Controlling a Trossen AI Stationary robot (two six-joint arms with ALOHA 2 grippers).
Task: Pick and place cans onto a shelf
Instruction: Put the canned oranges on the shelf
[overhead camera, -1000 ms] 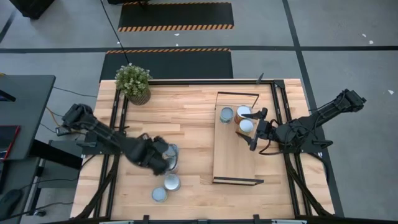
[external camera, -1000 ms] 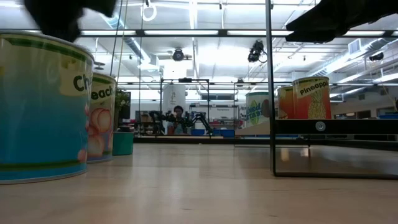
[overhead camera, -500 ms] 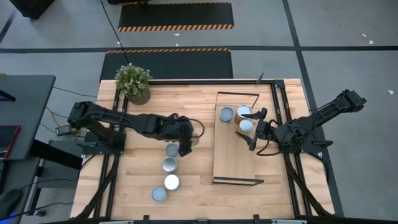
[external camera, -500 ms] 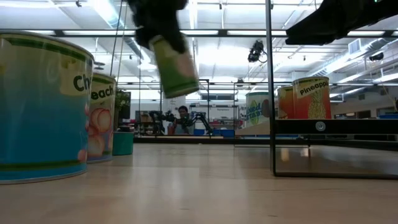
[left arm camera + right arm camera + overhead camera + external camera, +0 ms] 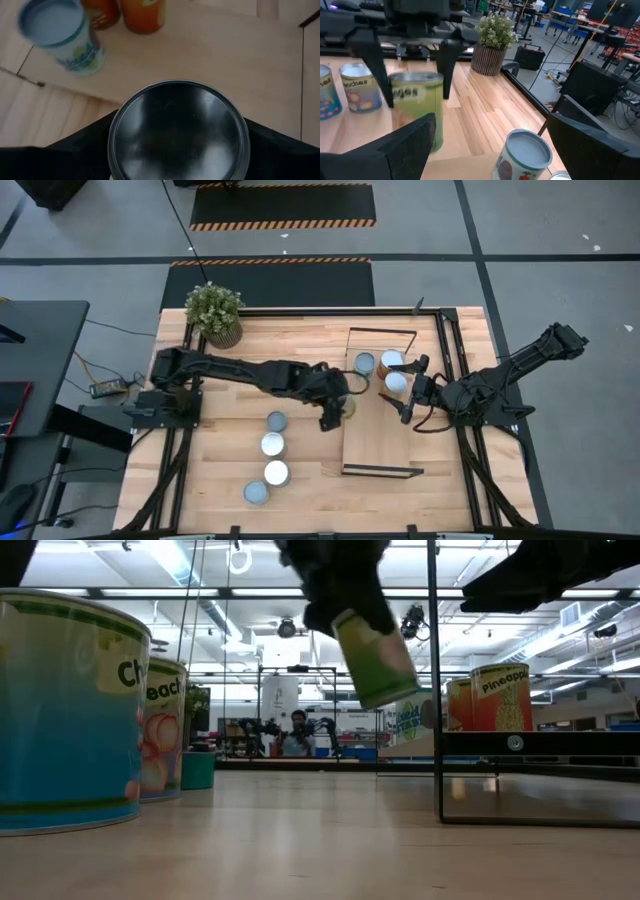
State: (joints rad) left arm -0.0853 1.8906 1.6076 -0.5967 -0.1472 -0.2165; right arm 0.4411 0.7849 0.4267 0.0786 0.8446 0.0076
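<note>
Wooden worktop, shelf on the right side. Left gripper has its fingers clamped on a green can, carried at the shelf's edge. Next: lower it beside the three cans already there. Right gripper waits over the shelf, fingers wide.

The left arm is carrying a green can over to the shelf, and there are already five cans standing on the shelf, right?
Almost. The left gripper does carry a green can toward the shelf, but the high view shows only three cans standing on it, all at its far end. Four more wait on the table.
</note>
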